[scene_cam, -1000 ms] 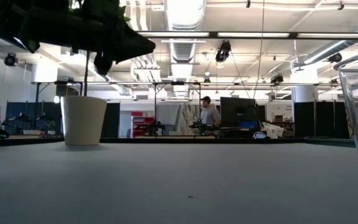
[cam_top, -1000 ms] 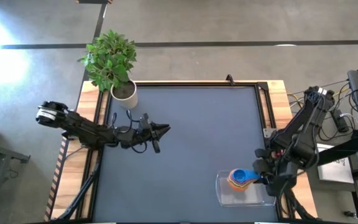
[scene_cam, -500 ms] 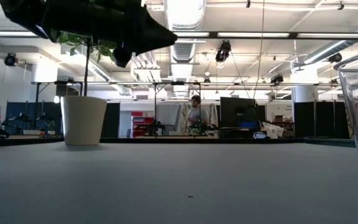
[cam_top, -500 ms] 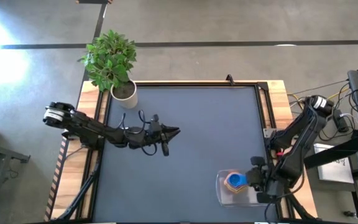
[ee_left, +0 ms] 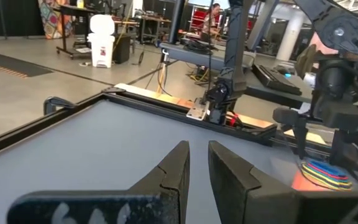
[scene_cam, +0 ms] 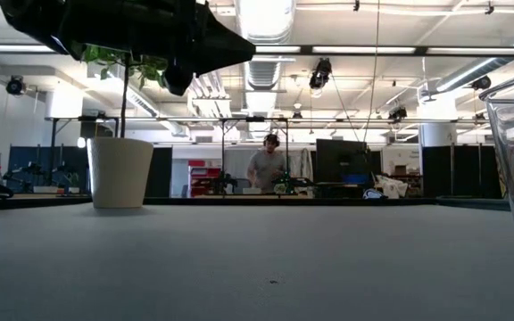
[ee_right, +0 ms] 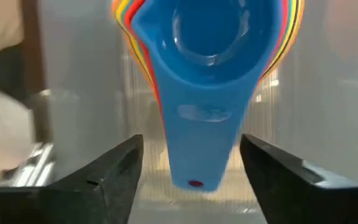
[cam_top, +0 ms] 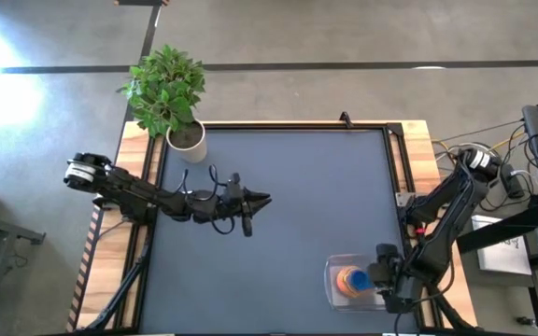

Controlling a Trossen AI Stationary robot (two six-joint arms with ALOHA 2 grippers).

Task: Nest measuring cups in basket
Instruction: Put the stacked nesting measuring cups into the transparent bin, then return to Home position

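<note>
Cups (ee_right: pixel 207 68): nested stack, blue on top, in basket (cam_top: pixel 336 297) | right gripper (ee_right: pixel 191 171) released, fingers astride handle | left gripper (ee_left: pixel 196 171) seemingly clenched

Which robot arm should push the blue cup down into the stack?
Probably the right one. The right hand is open with the blue cup handle between its fingers, inside the basket. The left hand is shut, hovering far across the table.

We see the measuring cups (cam_top: pixel 350 278) nested inside the basket (cam_top: pixel 334 291) at the table's (cam_top: pixel 297 187) near right. The plant pot (cam_top: pixel 187 142) stands at its far left corner.
</note>
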